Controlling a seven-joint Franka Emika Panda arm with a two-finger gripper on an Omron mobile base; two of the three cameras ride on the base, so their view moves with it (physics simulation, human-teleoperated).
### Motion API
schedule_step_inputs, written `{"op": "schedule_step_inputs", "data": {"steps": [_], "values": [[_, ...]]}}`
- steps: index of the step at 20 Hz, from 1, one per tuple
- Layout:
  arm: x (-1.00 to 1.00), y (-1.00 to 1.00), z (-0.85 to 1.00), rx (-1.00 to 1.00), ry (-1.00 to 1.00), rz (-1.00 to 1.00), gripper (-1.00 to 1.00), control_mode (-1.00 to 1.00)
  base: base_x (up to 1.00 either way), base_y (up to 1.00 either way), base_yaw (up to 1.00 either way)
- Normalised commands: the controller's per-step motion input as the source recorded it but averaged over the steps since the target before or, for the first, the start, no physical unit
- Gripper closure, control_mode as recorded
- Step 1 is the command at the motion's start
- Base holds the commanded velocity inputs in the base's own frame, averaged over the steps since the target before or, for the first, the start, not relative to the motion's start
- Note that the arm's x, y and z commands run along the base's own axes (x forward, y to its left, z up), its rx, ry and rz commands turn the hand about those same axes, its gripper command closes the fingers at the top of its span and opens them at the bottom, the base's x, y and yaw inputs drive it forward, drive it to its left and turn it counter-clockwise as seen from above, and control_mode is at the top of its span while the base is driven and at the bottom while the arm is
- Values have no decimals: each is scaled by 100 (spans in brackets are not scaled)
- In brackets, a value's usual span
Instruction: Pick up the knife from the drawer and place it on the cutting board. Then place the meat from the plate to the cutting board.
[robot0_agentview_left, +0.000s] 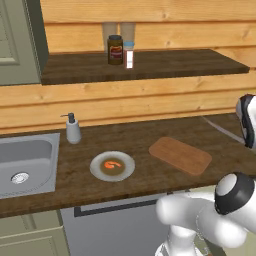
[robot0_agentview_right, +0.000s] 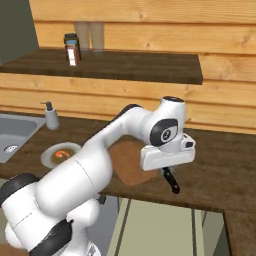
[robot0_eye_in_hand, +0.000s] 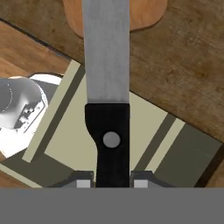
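Note:
My gripper (robot0_eye_in_hand: 111, 181) is shut on the dark handle of the knife (robot0_eye_in_hand: 107, 65), one fingertip on each side. The grey blade runs away from the hand, and its far end reaches over the near end of the light-brown cutting board (robot0_eye_in_hand: 146, 15). In the right base view the hand hangs over the counter's front edge, with the knife's handle (robot0_agentview_right: 173, 184) below it and the cutting board (robot0_agentview_right: 131, 164) to its left. In the left base view the blade (robot0_agentview_left: 222, 130) shows right of the cutting board (robot0_agentview_left: 180, 155). The meat (robot0_agentview_left: 112, 164) lies on the plate (robot0_agentview_left: 95, 172).
Under the knife the drawer (robot0_eye_in_hand: 70, 140) stands open, pale inside. A steel sink (robot0_agentview_left: 25, 165) is sunk into the counter at the far left, with a soap dispenser (robot0_agentview_left: 73, 129) to the right of it. Two jars (robot0_agentview_left: 116, 50) stand on the dark wall shelf.

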Motion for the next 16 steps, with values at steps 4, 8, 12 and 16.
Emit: {"op": "schedule_step_inputs", "data": {"steps": [4, 8, 12, 16], "values": [[92, 28, -2, 2, 1, 0, 100, -100, 0, 0, 0], [78, 47, -49, 0, 7, 0, 100, -100, 0, 0, 0], [90, 43, -74, 0, 8, 1, 100, -100, 0, 0, 0], [91, 30, -72, 0, 2, 0, 100, -100, 0, 0, 0]]}}
